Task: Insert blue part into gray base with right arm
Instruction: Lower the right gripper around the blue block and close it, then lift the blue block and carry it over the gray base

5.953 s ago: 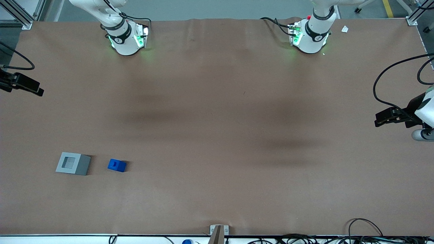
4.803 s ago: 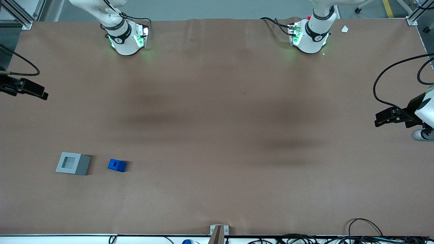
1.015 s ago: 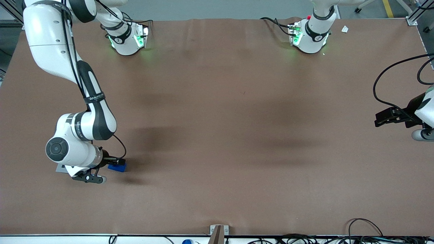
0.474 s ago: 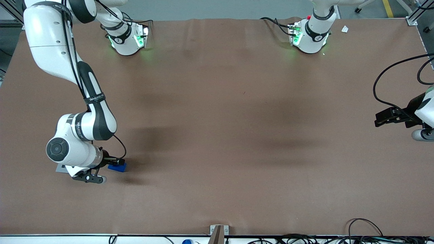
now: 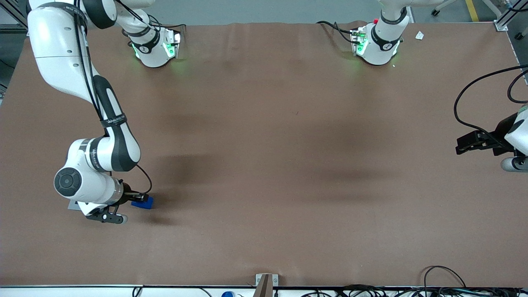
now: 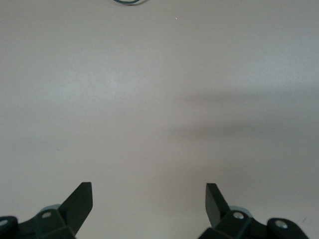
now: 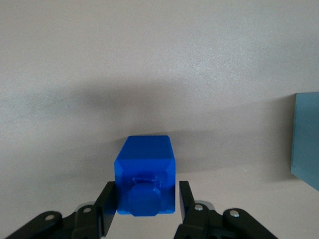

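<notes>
The blue part [image 7: 145, 174] sits between the two fingers [image 7: 107, 209] of the right arm's hand [image 7: 144, 206], the fingers standing close against its two sides; whether they are already pressing it I cannot tell. It appears to rest on the tabletop [image 5: 264, 231], fairly near the edge closest to the front camera and toward the working arm's end. In the front view only a corner of the blue part [image 5: 145, 201] shows past the hand [image 5: 138, 198].

The step in hand looks like the grasp. To do it well, the fingers should close squarely on the two flat sides, low enough not to pinch only the top, so the part does not twist as it leaves the surface. A straight lift should come first, then the carry.

The gray base [image 7: 305, 138] stands just beside the part, apart from it, with bare tabletop between them. In the front view it is almost wholly hidden under the right arm [image 5: 88, 181]; only a sliver of the gray base [image 5: 73, 205] shows. The part must be lifted above the base's top before moving over, or it may knock the wall.

Farther from the camera the tabletop lies open as far as the arm's mount, giving ample room. The end edge of the tabletop is near the base.
</notes>
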